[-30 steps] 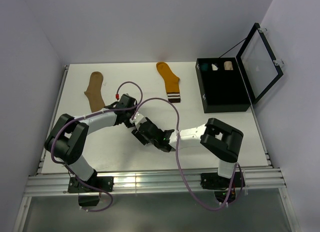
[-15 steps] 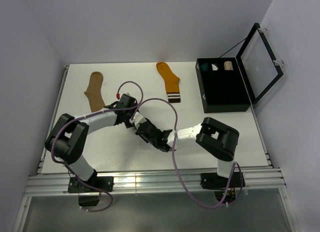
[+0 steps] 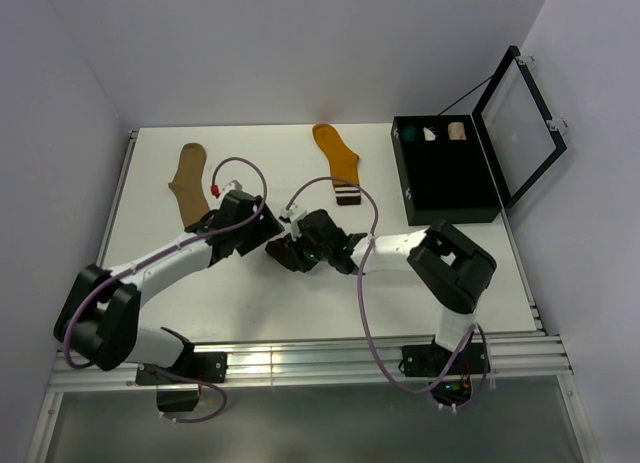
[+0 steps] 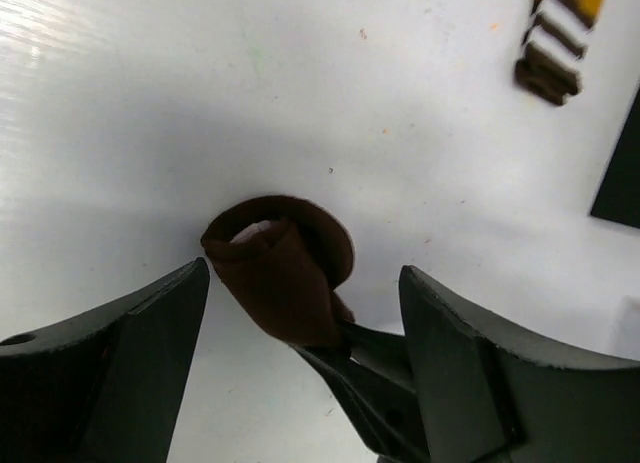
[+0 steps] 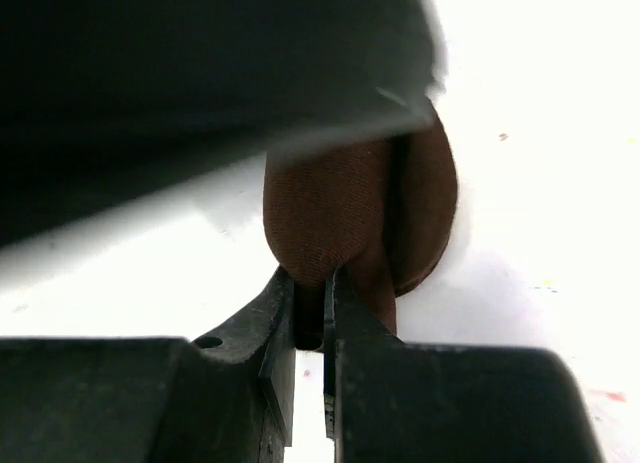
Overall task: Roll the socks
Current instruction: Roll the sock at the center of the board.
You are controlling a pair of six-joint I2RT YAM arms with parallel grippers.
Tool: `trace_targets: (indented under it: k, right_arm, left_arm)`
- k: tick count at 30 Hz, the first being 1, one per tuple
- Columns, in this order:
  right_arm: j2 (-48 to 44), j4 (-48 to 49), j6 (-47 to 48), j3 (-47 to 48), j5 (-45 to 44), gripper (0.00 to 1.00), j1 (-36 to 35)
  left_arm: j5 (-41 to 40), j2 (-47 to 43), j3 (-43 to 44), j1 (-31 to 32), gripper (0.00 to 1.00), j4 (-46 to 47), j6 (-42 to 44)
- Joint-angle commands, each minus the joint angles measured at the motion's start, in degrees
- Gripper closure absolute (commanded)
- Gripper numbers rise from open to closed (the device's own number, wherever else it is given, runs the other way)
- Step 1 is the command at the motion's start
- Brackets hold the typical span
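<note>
A dark brown sock [image 4: 285, 273], rolled into a short bundle, hangs just above the white table. My right gripper [image 5: 310, 283] is shut on its lower fold [image 5: 350, 203]. My left gripper [image 4: 303, 271] stands open with one finger on either side of the roll, touching neither side. From above, the two grippers meet mid-table at the left gripper [image 3: 265, 235] and right gripper [image 3: 293, 251], and they mostly hide the roll. The tan sock [image 3: 189, 181] lies flat at the back left. The mustard-orange sock [image 3: 339, 161] lies flat at the back centre, its striped cuff [image 4: 555, 43] pointing toward me.
A black box [image 3: 445, 208] with its glass lid [image 3: 520, 123] raised stands at the back right. Small teal [image 3: 408, 134], white [image 3: 429, 133] and cream [image 3: 457, 130] bundles sit in its far end. Its corner [image 4: 622, 173] shows in the left wrist view.
My right gripper has shut on the brown roll and my left gripper has opened off it. Both grippers and the roll are still over about the same spot, near the table's middle.
</note>
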State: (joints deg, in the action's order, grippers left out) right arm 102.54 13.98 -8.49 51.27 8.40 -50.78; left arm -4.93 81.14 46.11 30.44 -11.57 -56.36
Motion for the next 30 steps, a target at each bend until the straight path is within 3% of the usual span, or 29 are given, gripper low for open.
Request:
trace_targets:
  k: [1,14,24,30]
  right_arm:
    - [0.46,-5.01,-4.42,1.99,14.94,1.00,2.79]
    - [12.24,-3.96,-18.92,8.58,39.92,1.00,12.81]
    - [19.18,0.08,-28.23,10.43,47.84,1.00,15.45]
    - [20.06,1.23,-30.00,10.52,47.85,0.99,16.33]
  left_arm:
    - [-4.38,-6.33,-4.51,-0.38,0.17,2.87,-5.16]
    - [-0.52,-11.27,-14.55,-0.38,0.17,10.69,-10.88]
    - [-0.34,-6.27,-13.59,-0.38,0.20,13.95,-10.62]
    - [-1.57,-3.63,-12.09,-0.38,0.24,13.16,-10.52]
